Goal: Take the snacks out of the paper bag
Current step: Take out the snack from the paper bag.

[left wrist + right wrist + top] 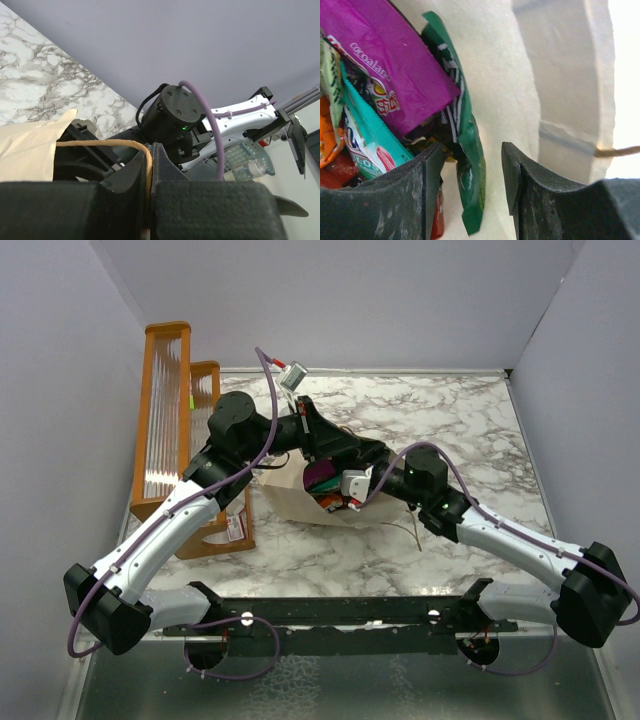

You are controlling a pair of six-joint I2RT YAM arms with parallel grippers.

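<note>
**1. Paper bag.** I see the paper bag [292, 502] resting on the marble table [450, 430], with both arms reaching in to it. The orange-framed rack [165, 420] stands on the table to the left of the bag, near it but apart.

**2. Left gripper.** The left gripper [151, 155] sits at the bag's upper edge. Its jaws are fully closed on the bag's tan loop handle [100, 144], and the cord runs between the two fingers and is pinched there. In the left wrist view the cream wall of the bag lies just beside the fingers.

**3. Right gripper.** The right gripper [470, 150] is inside the bag's mouth. Its jaws stand apart and clamp nothing. The lower edge of a green packet [465, 125] lies in the gap, close to the finger on the view's left side. Bare bag paper shows between the packet and the other finger. I cannot tell whether either finger touches the packet.

**4. Snacks.** The snacks [322, 478] I can see are all inside the bag.
- A purple pouch [395, 65] lies over the green packet.
- A teal packet [365, 135] lies against the purple pouch, deeper in the bag.
- An orange packet [327, 135] lies beyond the teal one.
</note>
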